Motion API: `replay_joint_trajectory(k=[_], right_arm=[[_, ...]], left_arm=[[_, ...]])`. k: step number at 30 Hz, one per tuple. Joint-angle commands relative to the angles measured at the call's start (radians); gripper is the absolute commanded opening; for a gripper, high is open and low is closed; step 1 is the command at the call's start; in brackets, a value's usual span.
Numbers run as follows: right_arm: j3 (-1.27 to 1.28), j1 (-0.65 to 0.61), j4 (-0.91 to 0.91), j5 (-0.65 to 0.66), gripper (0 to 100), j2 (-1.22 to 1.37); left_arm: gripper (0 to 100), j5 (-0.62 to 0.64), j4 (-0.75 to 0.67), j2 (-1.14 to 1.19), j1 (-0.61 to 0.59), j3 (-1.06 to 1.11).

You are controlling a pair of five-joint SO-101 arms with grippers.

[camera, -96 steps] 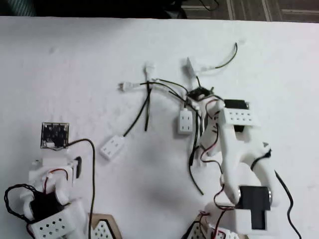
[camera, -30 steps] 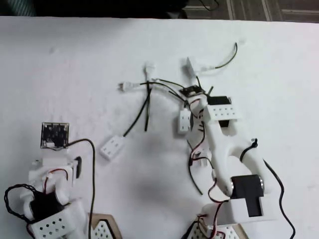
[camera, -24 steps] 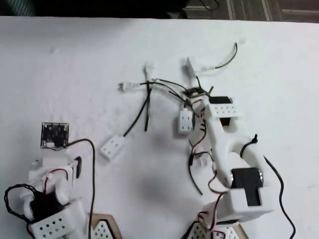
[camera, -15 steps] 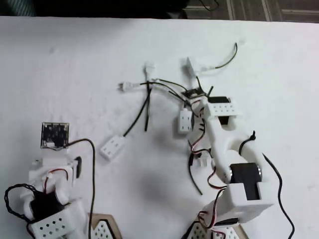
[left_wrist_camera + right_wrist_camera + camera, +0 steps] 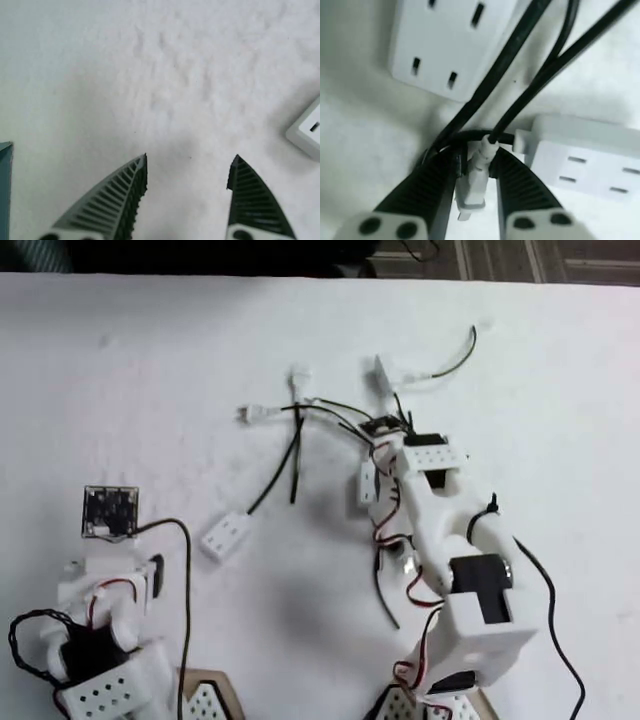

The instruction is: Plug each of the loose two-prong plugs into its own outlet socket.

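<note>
White pebbled cloth [image 5: 150, 350] over the whole table, soft and faintly lumpy. At mid-table, right gripper [image 5: 474, 162] clenched on a small white moulded plug [image 5: 470, 192], ribbed black fingers [image 5: 437, 182] pressed against both its flanks, glossy black cord [image 5: 530, 100] running out of its far end. Just beyond that plug, a flat white outlet block [image 5: 445, 45] with narrow paired slots; just beside the gripper, a second block [image 5: 585, 160], rectangular, smooth and hard-edged. Seen from above, one slotted block [image 5: 368, 483] half tucked under the right arm [image 5: 440, 510], a far block [image 5: 226, 535] well apart toward the left arm [image 5: 100, 630], on a thin black lead. Right arm of white printed plastic, red and black wires looped along it. Farther up the cloth, a slim loose plug [image 5: 252, 415] lying flat beside crossed black cords. Left gripper [image 5: 189, 167] released, serrated wedge-shaped fingers [image 5: 125, 200] spread wide above bare cloth, a block corner [image 5: 306, 134] with one dark slot nearby.
</note>
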Motion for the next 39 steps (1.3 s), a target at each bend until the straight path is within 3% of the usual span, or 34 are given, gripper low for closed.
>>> replay_joint_trajectory(k=[1,15,22,31,39], right_arm=[[-0.026,-0.033,0.084,0.002,1.8,-0.047],[0.061,-0.042,0.246,0.267,1.8,-0.492],[0.121,-0.125,0.24,0.287,1.7,-0.705],[0.279,-0.38,0.021,0.21,1.7,-0.564],[0.172,-0.447,-0.077,0.089,2.3,-0.216]], left_arm=[[26,0.003,0.003,-0.007,-0.007,-0.003],[27,0.002,-0.005,-0.007,-0.005,0.014],[27,0.008,-0.005,-0.007,-0.002,0.014],[27,0.008,-0.005,-0.007,-0.002,0.014],[27,0.008,-0.005,-0.007,-0.002,0.015]])
